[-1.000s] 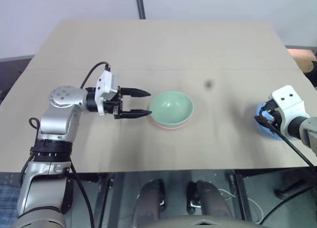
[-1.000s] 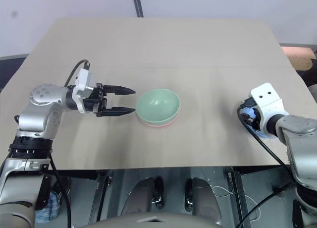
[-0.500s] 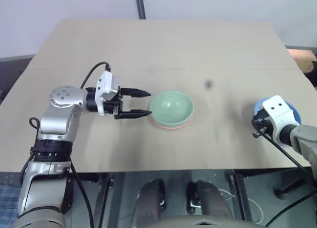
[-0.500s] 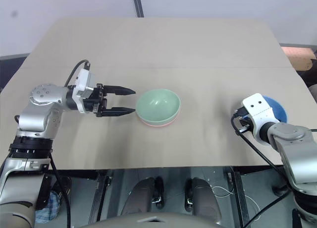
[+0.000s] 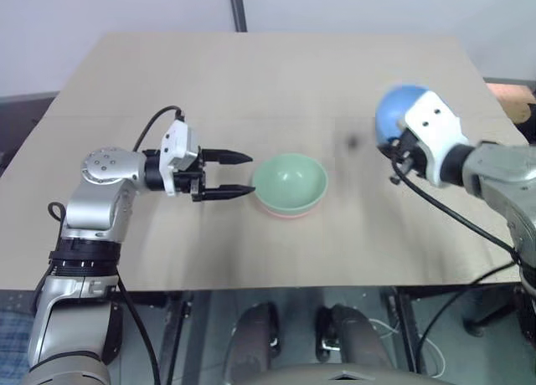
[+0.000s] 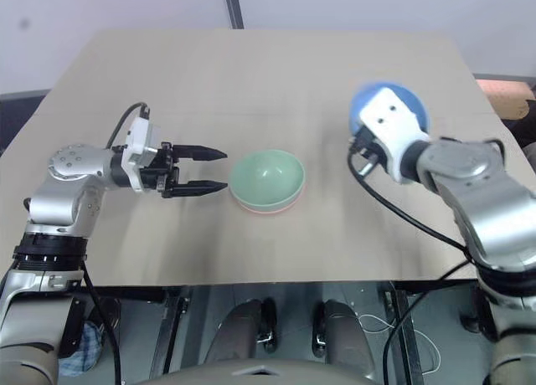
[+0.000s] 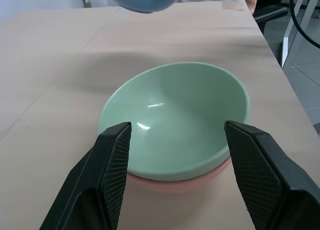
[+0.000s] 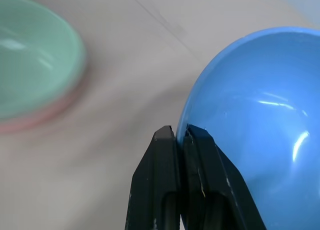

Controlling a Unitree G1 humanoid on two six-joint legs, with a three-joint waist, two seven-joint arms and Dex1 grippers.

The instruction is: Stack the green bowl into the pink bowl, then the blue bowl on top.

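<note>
The green bowl [image 5: 290, 182] sits nested in the pink bowl [image 5: 289, 213] at the table's middle; only the pink rim shows beneath it. My left gripper [image 5: 251, 174] is open just left of the stack, level with it, its fingers [image 7: 112, 160] pointing at the bowls without touching. My right gripper [image 8: 179, 132] is shut on the rim of the blue bowl [image 8: 260, 115]. It holds that bowl [image 5: 394, 109] tilted in the air, to the right of the stack and a little farther back.
The tan table [image 5: 251, 84] has open surface all round the stack. A dark pole [image 5: 239, 8] rises behind the far edge. The right arm's black cable [image 5: 452, 213] hangs over the right side.
My right gripper shut on the blue bowl's rim, lifted it off the table at the right and carried it up and left toward the stack. The left arm stayed still.
</note>
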